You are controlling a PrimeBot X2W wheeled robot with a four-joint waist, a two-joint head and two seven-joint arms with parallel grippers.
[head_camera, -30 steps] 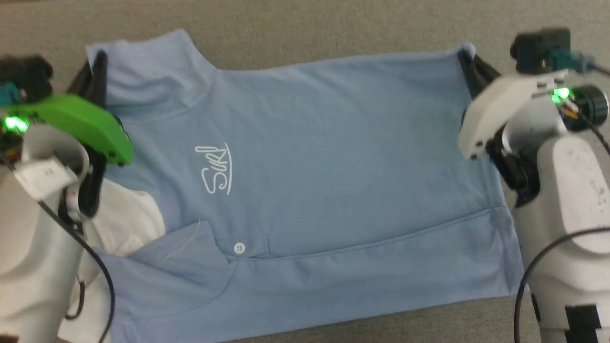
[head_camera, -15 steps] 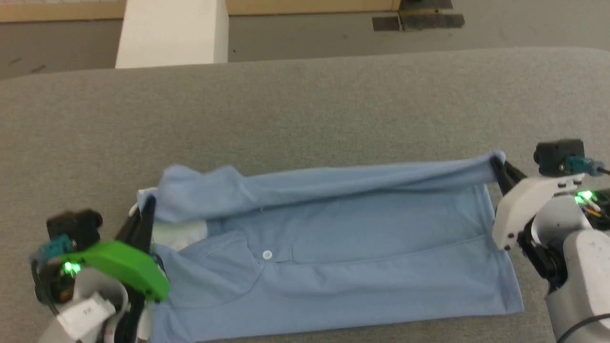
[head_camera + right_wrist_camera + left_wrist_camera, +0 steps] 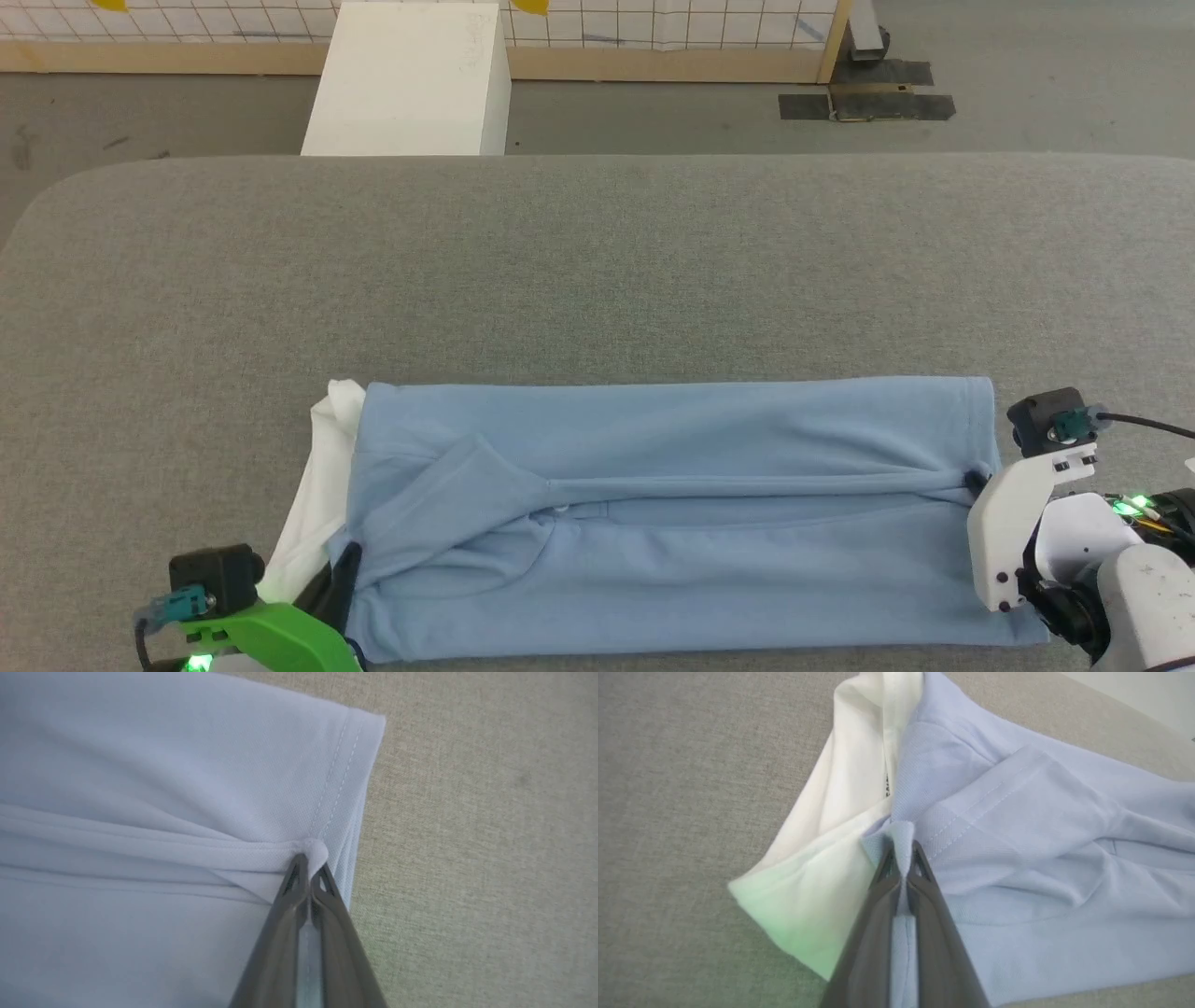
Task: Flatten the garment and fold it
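Observation:
The garment (image 3: 672, 509), a light blue polo shirt, lies folded lengthwise on the grey table (image 3: 597, 271) near its front edge, white collar (image 3: 327, 485) poking out at the left end. My left gripper (image 3: 345, 560) is shut on a pinch of blue fabric beside the collar (image 3: 831, 812); the left wrist view shows the cloth (image 3: 1017, 868) squeezed between the fingertips (image 3: 903, 858). At the shirt's right end, my right gripper (image 3: 974, 481) is shut on a bunched fold near the hem (image 3: 345, 779), with taut creases running left across the garment (image 3: 140, 812) from the tips (image 3: 308, 868).
Grey cloth covers the table, with wide bare room beyond the shirt. Past its far edge stand a white box (image 3: 411, 79) on the floor, a wooden-framed grid panel (image 3: 653, 28) and dark floor plates (image 3: 868, 93).
Both grippers, still shut on the shirt, carried its lifted far edge toward me and down; the logo and button are now covered. The head camera tilted up, so the far table and floor show.

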